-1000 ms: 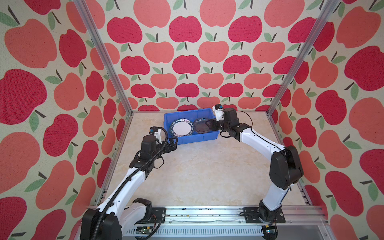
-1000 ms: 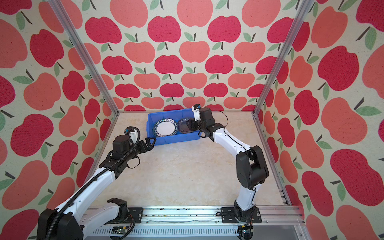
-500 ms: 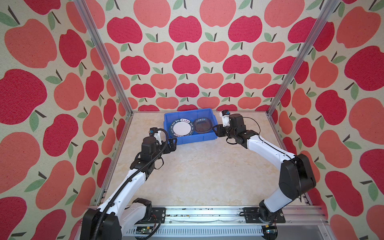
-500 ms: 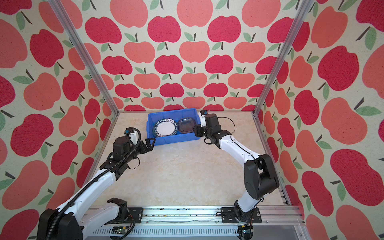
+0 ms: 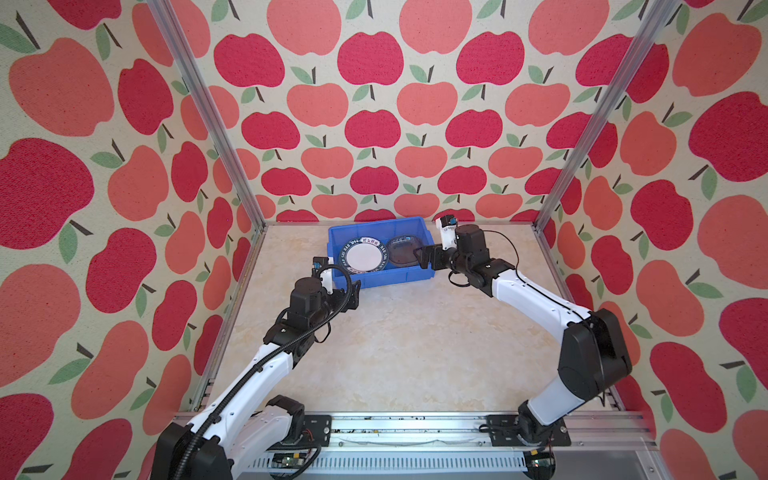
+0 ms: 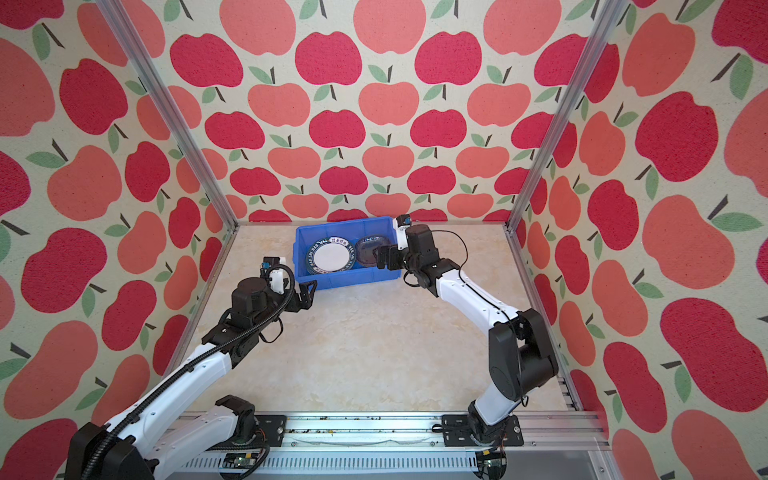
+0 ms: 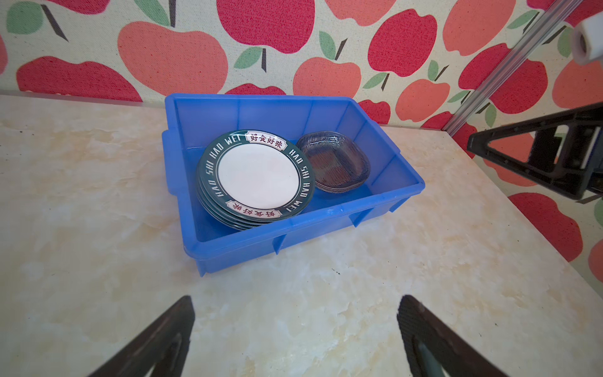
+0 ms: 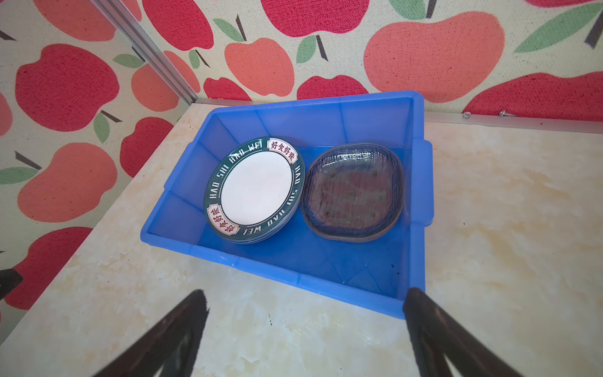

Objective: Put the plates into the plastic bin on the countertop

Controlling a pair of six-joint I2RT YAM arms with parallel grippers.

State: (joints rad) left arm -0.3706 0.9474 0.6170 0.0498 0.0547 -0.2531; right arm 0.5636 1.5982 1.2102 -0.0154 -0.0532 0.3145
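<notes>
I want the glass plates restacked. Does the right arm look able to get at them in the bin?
Likely yes: the right arm's fingers stand open beside the blue bin, and the grey glass plates lie uncovered at that end, nothing above them.

Plates (image 6: 330, 257) stacked in blue bin (image 6: 349, 279); left claw (image 6: 308, 291), right claw (image 6: 381, 258) flanking.

A robot test booth of the lab sort; cream fabric walls printed with red and coral apples (image 5: 374, 124) box in a beige marble-patterned counter (image 5: 395, 353); bare silver aluminium frame posts (image 5: 205, 112) stand at the far corners; two white-and-black robot arms (image 5: 257, 374) are bolted to a slotted aluminium base rail (image 5: 415, 432) along the frame's lower edge.
</notes>
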